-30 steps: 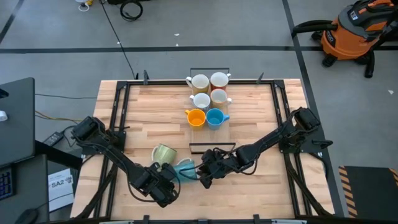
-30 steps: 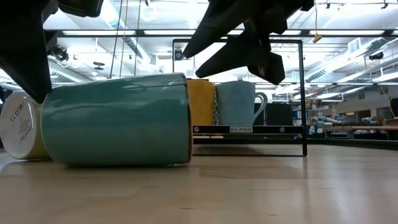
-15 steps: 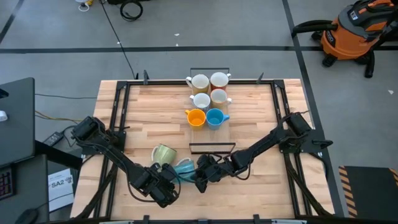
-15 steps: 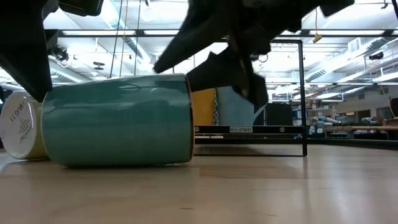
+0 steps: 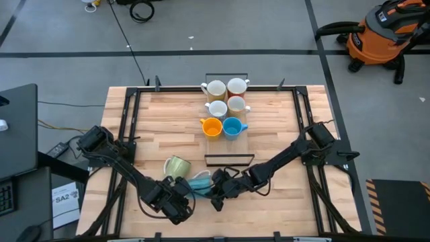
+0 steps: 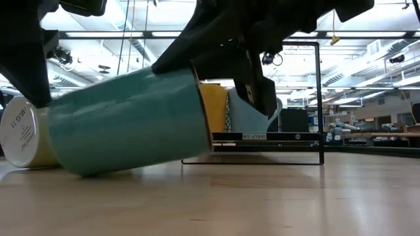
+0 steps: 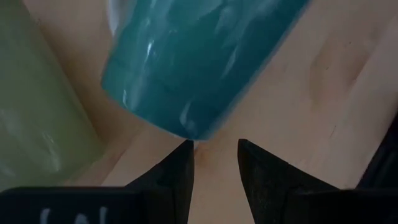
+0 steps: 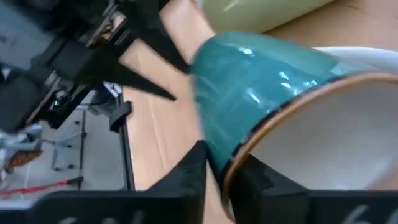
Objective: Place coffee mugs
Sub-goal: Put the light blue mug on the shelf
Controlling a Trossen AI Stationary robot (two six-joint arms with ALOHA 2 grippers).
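Note:
A teal mug point(image 5: 199, 181) lies tipped near the table's near edge, its open end raised and its base edge point(image 6: 85, 170) on the wood. My right gripper point(image 8: 221, 177) is shut on its rim. My left gripper point(image 7: 214, 155) is open just short of the mug's base point(image 7: 186, 118); whether it touches cannot be told. A pale green mug point(image 5: 177, 165) lies on its side beside the teal one. Several more mugs, white, red, orange point(image 5: 211, 127) and blue point(image 5: 232, 126), stand upright at the far centre. My right gripper pinches the teal mug's rim point(image 8: 231, 163), one finger inside the mug and one outside on the wall. The fingers come from the table's right, slanting down. The rim end is lifted and the mug is tilted, with its base edge on the table.
A black wire frame point(image 5: 228, 158) stands between the teal mug and the group of mugs. Black rails point(image 5: 127, 121) run along the table's left and right sides. Bare wood lies to the right of the teal mug.
My right gripper has gone down and toward the table's left onto the teal mug's open end and taken hold of its rim. The mug, lying flat before, is now tipped: the rim end has risen and the base has stayed on the table.

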